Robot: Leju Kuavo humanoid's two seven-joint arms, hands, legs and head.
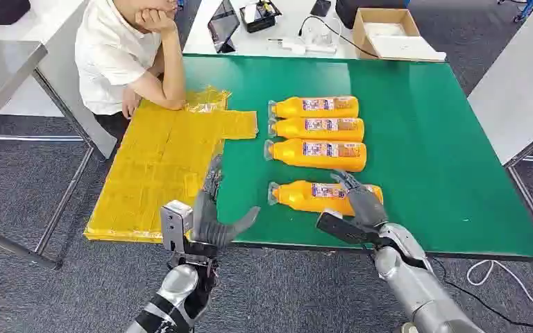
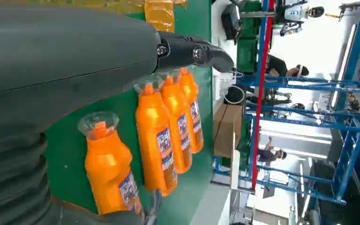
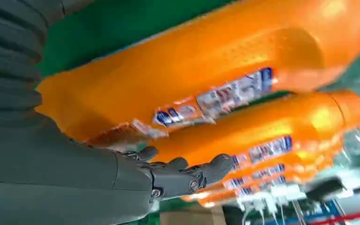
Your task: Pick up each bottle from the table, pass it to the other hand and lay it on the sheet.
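Four orange bottles [image 1: 317,135] lying on green table; yellow sheet [image 1: 159,166] bare.

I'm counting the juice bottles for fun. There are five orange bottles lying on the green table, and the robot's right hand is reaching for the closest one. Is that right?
Not quite: there are four orange bottles, not five. The head view shows three in a row and the closest one lying on the green table. The right hand is indeed at that closest bottle.
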